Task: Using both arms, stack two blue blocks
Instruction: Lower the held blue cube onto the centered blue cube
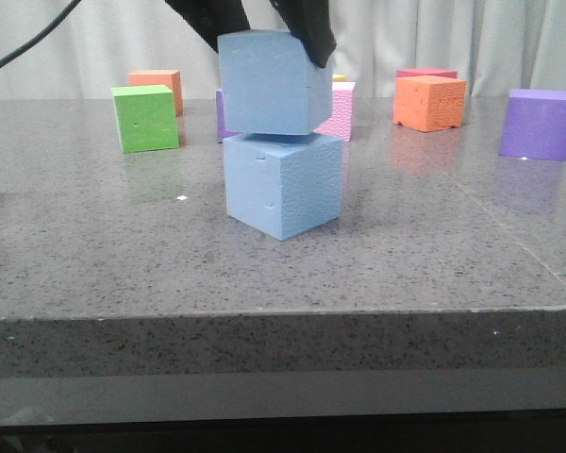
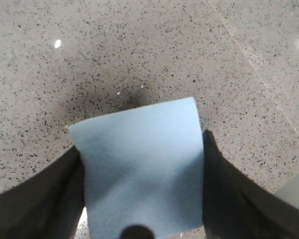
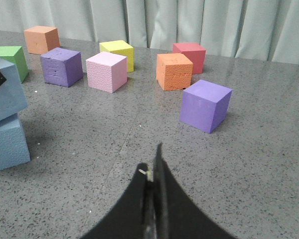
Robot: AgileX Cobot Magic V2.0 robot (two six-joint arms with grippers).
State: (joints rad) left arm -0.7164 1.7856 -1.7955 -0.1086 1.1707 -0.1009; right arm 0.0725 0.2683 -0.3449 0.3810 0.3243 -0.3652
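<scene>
Two light blue blocks stand one over the other at the table's middle. The lower blue block [image 1: 283, 184] rests on the table. The upper blue block [image 1: 272, 83] sits slightly tilted and turned on top of it. My left gripper [image 1: 264, 42] comes down from above and is shut on the upper block [image 2: 142, 164], with a black finger [image 2: 40, 199] on either side. In the right wrist view both blocks [image 3: 5, 99] show at the far left. My right gripper [image 3: 153, 169] is shut and empty, high over bare table to the right of the stack.
Other cubes stand behind: green [image 1: 146, 117] and orange [image 1: 157, 87] at back left, pink [image 1: 338, 109], yellow and a purple one [image 3: 61, 66] behind the stack, orange [image 1: 429, 102], red [image 3: 189, 56] and a larger purple [image 1: 539, 123] at back right. The table's front edge [image 1: 283, 311] is near.
</scene>
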